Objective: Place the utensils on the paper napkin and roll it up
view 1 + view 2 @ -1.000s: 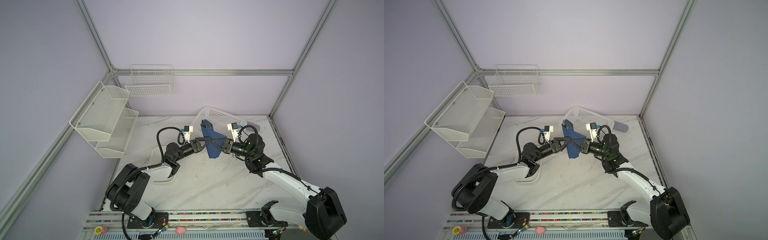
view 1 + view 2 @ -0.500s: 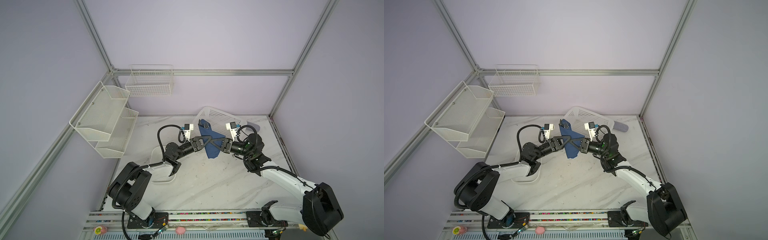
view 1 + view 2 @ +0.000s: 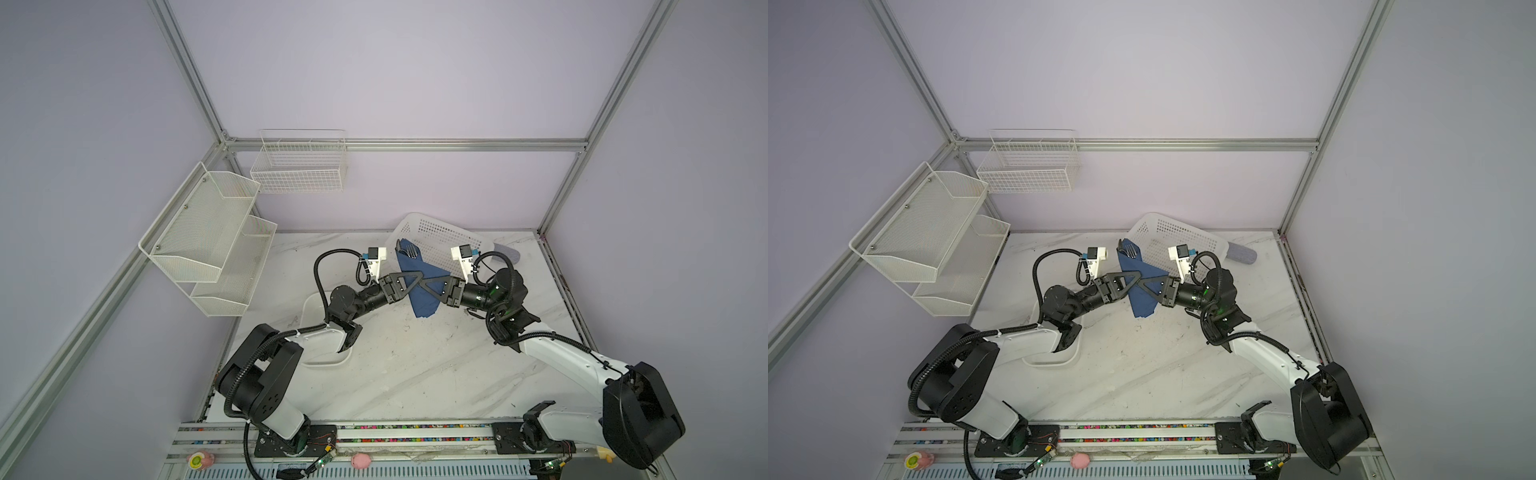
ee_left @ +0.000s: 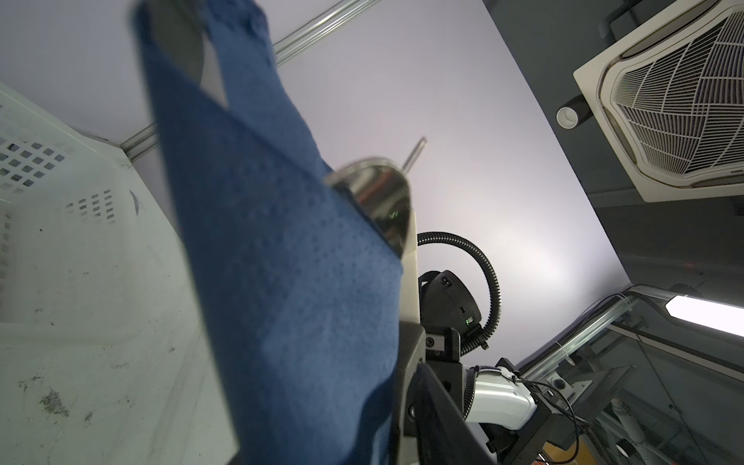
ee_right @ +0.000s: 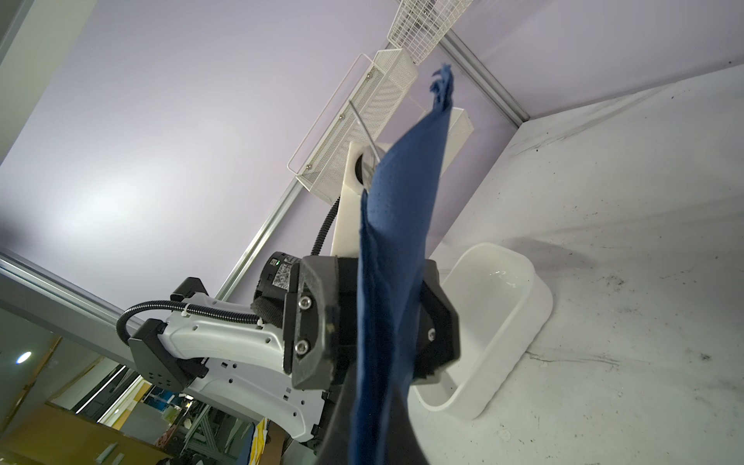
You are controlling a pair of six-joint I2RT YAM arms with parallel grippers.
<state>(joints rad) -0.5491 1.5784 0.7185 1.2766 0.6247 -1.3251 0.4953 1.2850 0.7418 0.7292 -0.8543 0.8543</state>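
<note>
I see right gripper (image 3: 427, 285) pinching paper napkin (image 3: 424, 301) from 3 o'clock; left gripper (image 3: 417, 277) at 9, grip unclear; utensils (image 3: 411, 250) poke out at 11.

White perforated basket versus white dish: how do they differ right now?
The basket has perforated walls; the dish is smooth and solid. The basket sits at the back, right of centre, skewed; the dish lies nearer the front, on the left. The basket looks the broader of the two. Both are white.
</note>
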